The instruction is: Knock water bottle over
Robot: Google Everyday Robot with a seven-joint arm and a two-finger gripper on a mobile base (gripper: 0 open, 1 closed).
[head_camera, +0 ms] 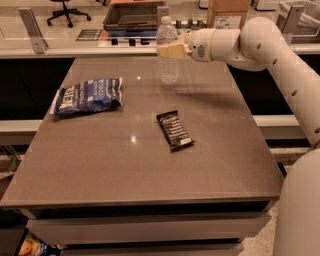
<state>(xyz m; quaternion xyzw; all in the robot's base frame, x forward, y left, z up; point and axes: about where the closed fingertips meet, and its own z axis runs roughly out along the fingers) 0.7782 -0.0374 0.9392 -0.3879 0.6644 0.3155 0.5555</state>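
A blue snack bag [89, 96] is lying on the left part of the grey table [150, 175]. A dark snack bar [175, 130] is lying near its middle. The gripper [167, 50] is hovering above its far edge.

Office or lab workspace, judging by the rolling office chair [65, 9] on the open floor behind, a long counter [75, 51] with a dark tray [131, 15] and cardboard box [227, 7], and a plain grey desk [150, 170]. Gripper [164, 50] at the desk's far edge, against the water bottle [169, 71].
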